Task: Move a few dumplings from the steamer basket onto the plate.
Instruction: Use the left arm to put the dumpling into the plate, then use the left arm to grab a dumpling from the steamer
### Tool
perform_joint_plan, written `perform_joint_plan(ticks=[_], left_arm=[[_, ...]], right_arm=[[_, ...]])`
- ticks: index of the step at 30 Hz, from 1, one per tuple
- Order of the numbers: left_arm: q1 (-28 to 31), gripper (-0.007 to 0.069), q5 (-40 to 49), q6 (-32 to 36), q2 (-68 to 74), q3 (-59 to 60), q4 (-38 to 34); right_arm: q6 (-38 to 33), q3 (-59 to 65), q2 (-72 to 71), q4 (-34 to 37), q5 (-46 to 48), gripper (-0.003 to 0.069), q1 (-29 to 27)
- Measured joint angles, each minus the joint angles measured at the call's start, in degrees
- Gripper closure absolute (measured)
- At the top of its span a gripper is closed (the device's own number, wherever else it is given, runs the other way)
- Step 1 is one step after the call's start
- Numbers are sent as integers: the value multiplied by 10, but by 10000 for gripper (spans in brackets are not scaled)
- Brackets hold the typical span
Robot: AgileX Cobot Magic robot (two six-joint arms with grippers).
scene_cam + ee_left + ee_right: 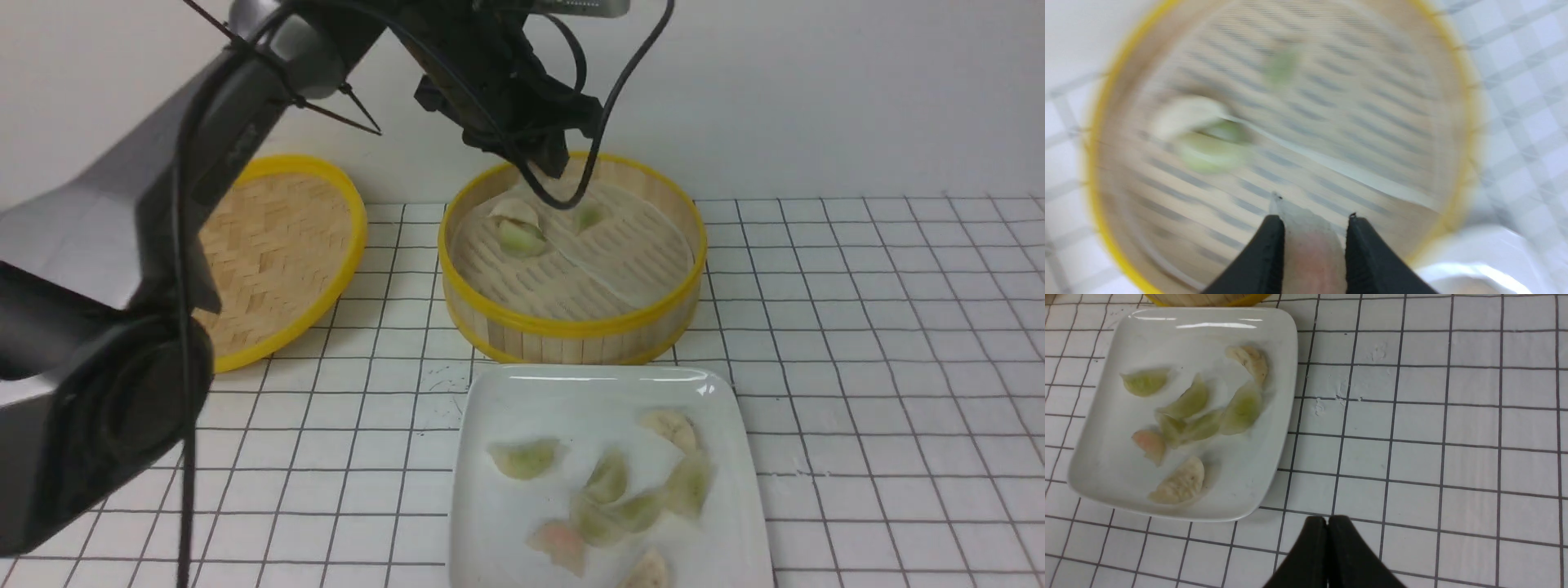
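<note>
Evidently a transfer is under way. The left hand (1314, 220) is above the steamer basket (571, 327), its fingers parted only by the width of the pinkish dumpling (1314, 255) pinched between them. The right hand (1327, 522) is fully closed, with nothing in its grip.

The basket stands towards the far edge of the bench (865, 359); at least three dumplings remain inside, a cream one (514, 213) and a green one (522, 239) touching. The plate (506, 400) sits just on the near side of the basket and bears eight.

Principal risk, in my judgement: the held piece looks soft and possibly slick, so a light grip could drop it and a hard one tear its skin. Carried too low, it could strike the basket's near rim. Release over the plate's crowded middle could leave it stuck to others.
</note>
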Motion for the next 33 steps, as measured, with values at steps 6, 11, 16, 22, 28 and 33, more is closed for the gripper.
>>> perform_joint_plan(ticks=[6, 11, 16, 22, 28, 33], left_arm=[[-58, 459, 2, 50, -78, 260, -9], [-75, 459, -27, 71, -52, 300, 8], [-75, 293, -77, 71, -38, 300, 15], [-73, 55, -106, 67, -39, 288, 22], [-29, 286, -177, -33, -27, 182, 58], [32, 595, -169, 26, 56, 44, 33]], right_arm=[[-11, 0, 0, 9, -1, 672, 0], [-12, 0, 0, 11, -18, 672, 0], [-12, 0, 0, 12, -28, 672, 0], [-12, 0, 0, 12, -30, 672, 0], [-12, 0, 1, 13, -32, 671, 0], [-12, 0, 1, 21, -33, 671, 0]])
